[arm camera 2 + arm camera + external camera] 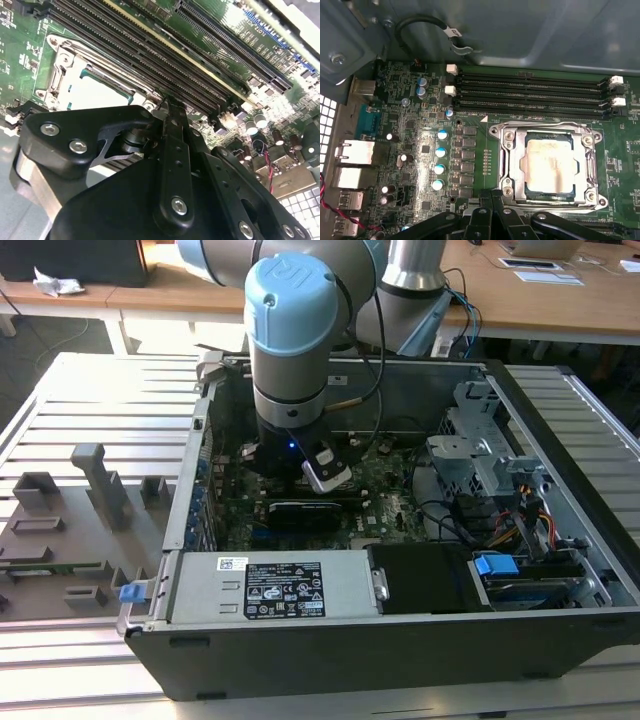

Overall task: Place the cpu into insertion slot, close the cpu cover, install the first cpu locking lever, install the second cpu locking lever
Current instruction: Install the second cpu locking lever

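Chip [551,165] sits in the socket [507,162] with the metal cover [592,165] down around it. Gripper [492,197] hangs just beside the socket edge, fingers pressed together, holding nothing. Risk: a lever catching badly could leave the cover unlatched, or the tips could scrape the memory slots [530,92] nearby.

One cpu [551,167] – one cpu cover [512,160] – several memory slots [530,95].

Open computer case [560,540] on slatted table [100,400]; blue latch [495,565]; black memory slots [530,95] on green motherboard [415,165].
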`<state>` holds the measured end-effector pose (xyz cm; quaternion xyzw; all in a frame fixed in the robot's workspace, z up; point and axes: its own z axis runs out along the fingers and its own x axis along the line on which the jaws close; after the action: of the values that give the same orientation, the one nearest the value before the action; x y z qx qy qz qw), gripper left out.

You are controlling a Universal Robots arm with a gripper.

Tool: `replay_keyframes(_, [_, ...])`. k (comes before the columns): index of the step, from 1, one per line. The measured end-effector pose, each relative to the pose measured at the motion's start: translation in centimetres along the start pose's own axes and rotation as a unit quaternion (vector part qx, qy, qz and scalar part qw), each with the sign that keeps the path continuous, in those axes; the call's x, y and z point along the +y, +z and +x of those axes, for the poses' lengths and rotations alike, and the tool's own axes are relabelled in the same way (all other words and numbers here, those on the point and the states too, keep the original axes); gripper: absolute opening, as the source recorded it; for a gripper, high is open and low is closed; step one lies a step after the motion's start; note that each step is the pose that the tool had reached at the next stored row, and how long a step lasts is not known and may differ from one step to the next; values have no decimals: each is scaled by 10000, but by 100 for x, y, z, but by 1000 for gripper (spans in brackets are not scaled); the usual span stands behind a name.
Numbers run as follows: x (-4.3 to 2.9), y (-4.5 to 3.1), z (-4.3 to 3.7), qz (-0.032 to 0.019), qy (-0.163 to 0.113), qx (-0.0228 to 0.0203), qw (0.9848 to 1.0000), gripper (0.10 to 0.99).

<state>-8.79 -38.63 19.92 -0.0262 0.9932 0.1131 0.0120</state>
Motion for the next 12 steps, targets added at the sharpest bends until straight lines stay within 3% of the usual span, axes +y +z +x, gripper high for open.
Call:
replay_keyframes(10, [41,3,-2,-3,-4,1,10000,106])
replay_keyframes(12, [61,-85,-5,-3,-5,1,10000,106])
